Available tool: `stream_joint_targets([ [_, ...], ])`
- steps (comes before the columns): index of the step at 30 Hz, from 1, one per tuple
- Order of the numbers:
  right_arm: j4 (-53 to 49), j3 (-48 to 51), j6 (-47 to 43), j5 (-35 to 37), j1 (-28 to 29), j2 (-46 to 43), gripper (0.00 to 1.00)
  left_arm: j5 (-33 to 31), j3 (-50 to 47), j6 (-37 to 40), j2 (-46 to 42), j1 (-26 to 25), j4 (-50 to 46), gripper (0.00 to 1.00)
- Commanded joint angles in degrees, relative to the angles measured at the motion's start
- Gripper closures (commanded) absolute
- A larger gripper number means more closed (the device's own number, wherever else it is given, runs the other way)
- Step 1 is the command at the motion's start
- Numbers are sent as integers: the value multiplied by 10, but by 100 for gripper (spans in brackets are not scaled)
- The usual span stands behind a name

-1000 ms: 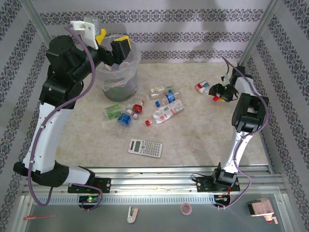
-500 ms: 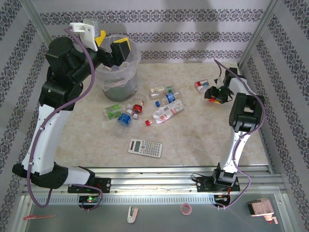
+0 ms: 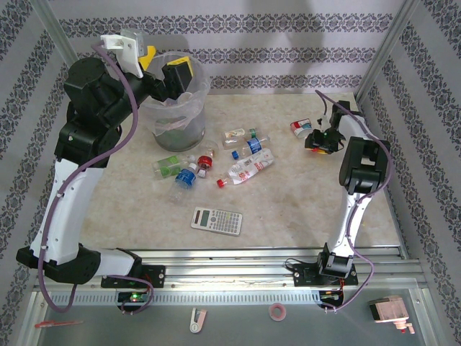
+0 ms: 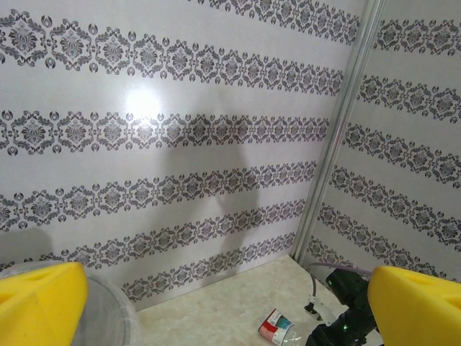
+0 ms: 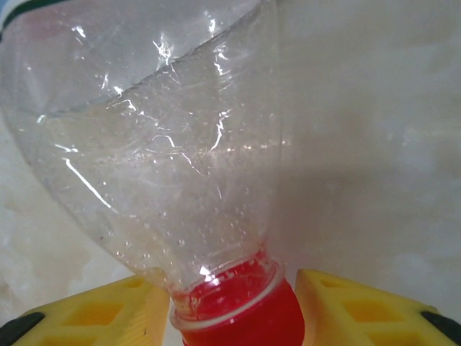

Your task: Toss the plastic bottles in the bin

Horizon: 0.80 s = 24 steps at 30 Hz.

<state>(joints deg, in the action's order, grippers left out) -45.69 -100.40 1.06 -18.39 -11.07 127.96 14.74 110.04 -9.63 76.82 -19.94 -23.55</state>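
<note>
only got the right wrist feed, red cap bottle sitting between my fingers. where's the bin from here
observer: the bin stands at the far left of the table; your right hand is at the far right.
operator: anything lying in between
observer: a cluster of loose bottles lies mid-table between the two.
operator: what's the left hand doing
observer: the left hand is up over the bin, fingers wide open, holding nothing.
</note>
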Motion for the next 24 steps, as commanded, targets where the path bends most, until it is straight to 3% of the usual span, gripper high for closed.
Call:
stream_joint_targets([
  [1, -14, -21, -11, 13, 9, 14, 53, -1, -3, 3, -11, -7, 20, 0],
  [16, 8, 43, -9, 19, 19, -39, 83, 10, -3, -10, 3, -8, 29, 0],
  [24, 65, 123, 8, 1, 28, -144, 89, 47, -4, -65, 38, -7, 43, 0],
])
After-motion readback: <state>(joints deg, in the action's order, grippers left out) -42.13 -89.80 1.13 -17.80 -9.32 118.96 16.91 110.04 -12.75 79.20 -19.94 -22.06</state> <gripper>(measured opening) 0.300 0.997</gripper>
